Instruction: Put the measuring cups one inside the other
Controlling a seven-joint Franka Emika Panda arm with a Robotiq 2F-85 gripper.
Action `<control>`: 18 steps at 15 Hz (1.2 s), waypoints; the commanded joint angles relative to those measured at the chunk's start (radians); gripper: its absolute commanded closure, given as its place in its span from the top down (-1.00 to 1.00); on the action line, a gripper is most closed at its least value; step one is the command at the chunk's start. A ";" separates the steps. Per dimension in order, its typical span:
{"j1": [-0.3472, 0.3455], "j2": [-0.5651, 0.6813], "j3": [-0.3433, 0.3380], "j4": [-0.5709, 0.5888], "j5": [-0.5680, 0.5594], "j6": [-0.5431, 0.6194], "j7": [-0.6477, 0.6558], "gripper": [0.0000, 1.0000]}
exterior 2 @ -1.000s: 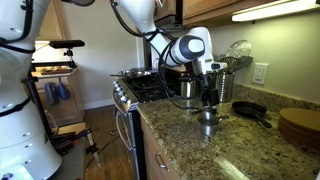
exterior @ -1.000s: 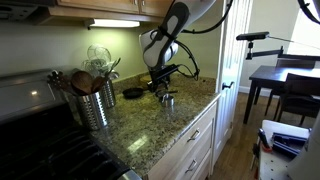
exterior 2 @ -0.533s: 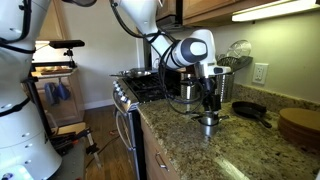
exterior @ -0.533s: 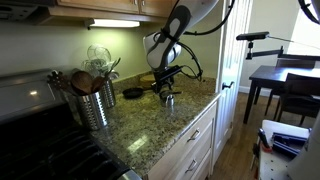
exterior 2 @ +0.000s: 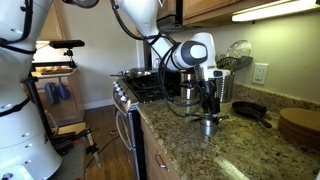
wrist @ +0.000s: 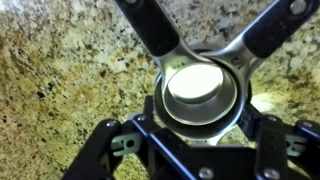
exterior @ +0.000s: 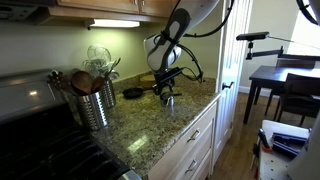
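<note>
The measuring cups (wrist: 200,88) are small shiny silver cups, one sitting inside the other, with two flat handles splayed up and outward in the wrist view. They stand on the speckled granite counter in both exterior views (exterior: 168,100) (exterior 2: 208,124). My gripper (wrist: 200,108) is closed on the cups, with its fingers on either side of the cups' rim. It hangs straight over the cups in both exterior views (exterior: 166,88) (exterior 2: 208,104). The nested cups are held.
A tall ribbed steel canister with wooden spoons (exterior: 95,105) stands near the stove (exterior: 40,150). A small dark round frying pan (exterior: 133,93) (exterior 2: 248,110) lies behind the cups. A round wooden board (exterior 2: 300,125) sits further along. The counter's front edge (exterior: 190,120) is close by.
My gripper has moved down slightly. The nested cups have moved slightly with my gripper.
</note>
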 commanded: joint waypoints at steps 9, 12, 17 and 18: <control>-0.009 -0.012 0.026 -0.001 0.020 -0.030 0.011 0.78; -0.009 -0.013 0.026 -0.002 0.023 -0.030 0.010 1.00; -0.007 -0.017 0.027 -0.006 0.024 -0.027 0.011 1.00; -0.007 -0.018 0.028 -0.007 0.024 -0.027 0.010 1.00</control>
